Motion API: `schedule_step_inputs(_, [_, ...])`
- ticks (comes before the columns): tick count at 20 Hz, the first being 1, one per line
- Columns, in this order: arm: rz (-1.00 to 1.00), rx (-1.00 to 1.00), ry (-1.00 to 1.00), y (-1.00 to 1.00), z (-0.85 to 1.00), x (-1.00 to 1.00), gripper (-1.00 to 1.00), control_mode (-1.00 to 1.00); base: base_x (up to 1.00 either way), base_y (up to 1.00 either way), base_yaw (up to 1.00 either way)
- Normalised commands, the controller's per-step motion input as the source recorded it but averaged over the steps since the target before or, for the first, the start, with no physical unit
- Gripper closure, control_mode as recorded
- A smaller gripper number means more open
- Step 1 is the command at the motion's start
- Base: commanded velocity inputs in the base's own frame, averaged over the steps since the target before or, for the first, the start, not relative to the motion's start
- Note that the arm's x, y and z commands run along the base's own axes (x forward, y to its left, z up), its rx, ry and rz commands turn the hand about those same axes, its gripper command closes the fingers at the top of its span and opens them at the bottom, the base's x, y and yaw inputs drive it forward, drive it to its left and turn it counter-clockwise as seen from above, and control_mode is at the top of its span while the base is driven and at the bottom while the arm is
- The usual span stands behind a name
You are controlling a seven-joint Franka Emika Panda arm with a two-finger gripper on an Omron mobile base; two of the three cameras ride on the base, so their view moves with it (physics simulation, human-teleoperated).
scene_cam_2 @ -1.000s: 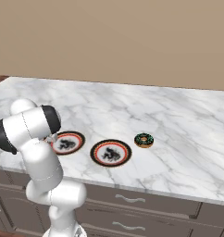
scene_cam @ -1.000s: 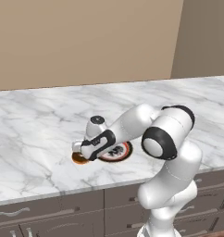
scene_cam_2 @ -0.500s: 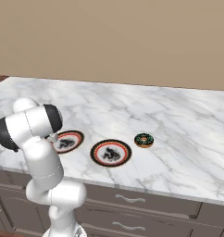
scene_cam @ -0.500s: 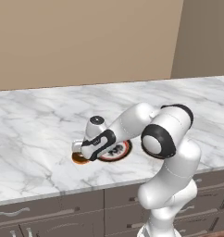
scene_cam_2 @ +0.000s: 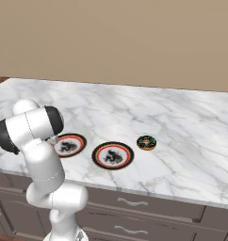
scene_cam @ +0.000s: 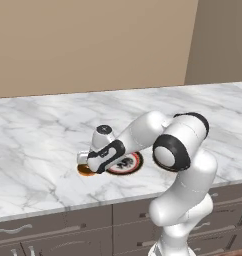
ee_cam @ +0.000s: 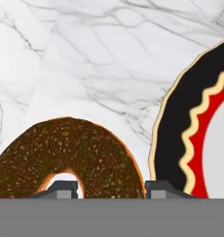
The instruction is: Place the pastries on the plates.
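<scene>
A brown ring pastry lies on the marble counter just left of a plate with a black rim and a red ring. My gripper hangs low over the pastry, one fingertip in its hole and the other outside its right side, shut on that part of the ring. From the left base camera the gripper sits over the pastry, beside the plate. Both plates lie side by side, with the dark glazed donut to their right.
The marble counter runs wide in all directions, with a tan wall behind it. Its front edge lies close below the pastry, above grey drawers. My own arm covers part of the left plate.
</scene>
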Motion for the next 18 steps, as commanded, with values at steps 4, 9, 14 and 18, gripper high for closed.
schedule_step_inputs(4, [0.00,0.00,0.00,0.00,0.00,0.00,1.00,-1.00,0.00,0.00,0.00])
schedule_step_inputs(9, [-0.02,0.05,-0.10,0.00,0.72,0.00,1.00,-1.00,0.00,0.00,0.00])
schedule_step_inputs(14, [-0.02,0.01,-0.06,-0.41,0.55,-0.04,1.00,-1.00,0.00,0.00,0.00])
schedule_step_inputs(18, [-0.02,0.03,0.00,-1.00,0.00,-0.03,1.00,-1.00,0.00,0.00,0.00])
